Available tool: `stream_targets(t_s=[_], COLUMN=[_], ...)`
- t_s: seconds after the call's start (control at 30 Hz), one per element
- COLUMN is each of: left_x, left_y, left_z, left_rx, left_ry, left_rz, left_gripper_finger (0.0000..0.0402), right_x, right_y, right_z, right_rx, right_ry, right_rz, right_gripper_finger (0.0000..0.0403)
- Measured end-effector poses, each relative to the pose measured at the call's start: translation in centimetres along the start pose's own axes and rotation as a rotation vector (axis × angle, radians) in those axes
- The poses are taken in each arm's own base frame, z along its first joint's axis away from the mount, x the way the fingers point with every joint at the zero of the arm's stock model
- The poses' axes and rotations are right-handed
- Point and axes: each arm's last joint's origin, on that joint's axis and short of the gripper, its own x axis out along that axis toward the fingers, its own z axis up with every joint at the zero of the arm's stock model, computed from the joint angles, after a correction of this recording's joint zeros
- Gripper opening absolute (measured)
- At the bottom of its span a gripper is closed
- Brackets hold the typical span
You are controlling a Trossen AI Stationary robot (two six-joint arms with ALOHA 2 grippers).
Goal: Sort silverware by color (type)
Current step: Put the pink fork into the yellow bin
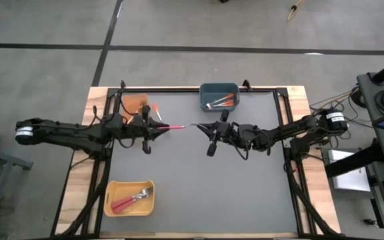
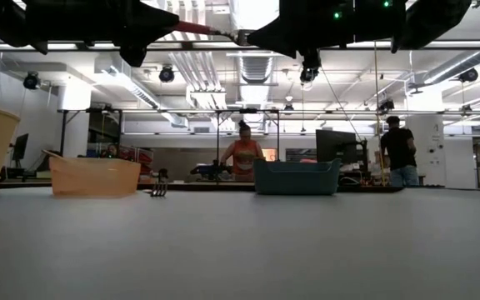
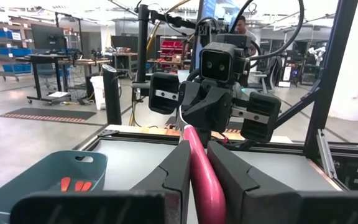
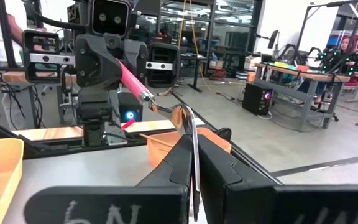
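Fork (image 1: 176, 126) hangs mid-air above the table (image 1: 245, 193), our left gripper (image 1: 157, 128) clamping its pink handle, right gripper (image 1: 202, 126) pinching the tines; an early left release risks dropping it.

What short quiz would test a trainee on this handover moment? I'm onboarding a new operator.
1. True or false: the left gripper and right gripper both hold the pink-handled fork above the table.
2. Which bin holds orange-handled forks: A) yellow bin, B) blue-grey bin, C) orange bin?
3. Which end of the fork does the right gripper pinch?

Key: 1 true; 2 B; 3 the metal end, while the left gripper holds the pink handle.
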Motion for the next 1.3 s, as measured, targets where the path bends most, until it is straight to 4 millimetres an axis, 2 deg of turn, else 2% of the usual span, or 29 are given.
stream_targets(t_s=[0.4,0.57,0.93,1.2,1.3], left_x=[0.8,1.1,1.3,1.2,1.2], left_y=[0.1,0.1,0.1,0.1,0.3], left_z=[-1.2,-1.7,-2.0,-2.1,-2.1], left_rx=[-0.003,0.007,0.053,0.113,0.138], left_ry=[0.061,0.088,0.102,0.118,0.119], left_rz=[0.003,0.004,0.003,0.010,0.056], left_gripper_finger=[0.0041,0.0076,0.0187,0.0207,0.0207], right_x=[0.0,0.0,-0.2,-0.4,-0.3], right_y=[0.0,0.0,0.0,-0.1,-0.2], right_z=[-0.4,-0.5,-1.0,-1.4,-1.5], right_rx=[-0.008,0.004,0.031,0.079,0.106], right_ry=[0.035,0.052,0.110,0.196,0.269], right_rz=[0.004,0.005,0.008,0.001,-0.061], right_gripper_finger=[0.0008,0.0008,0.0008,0.0008,0.0008])
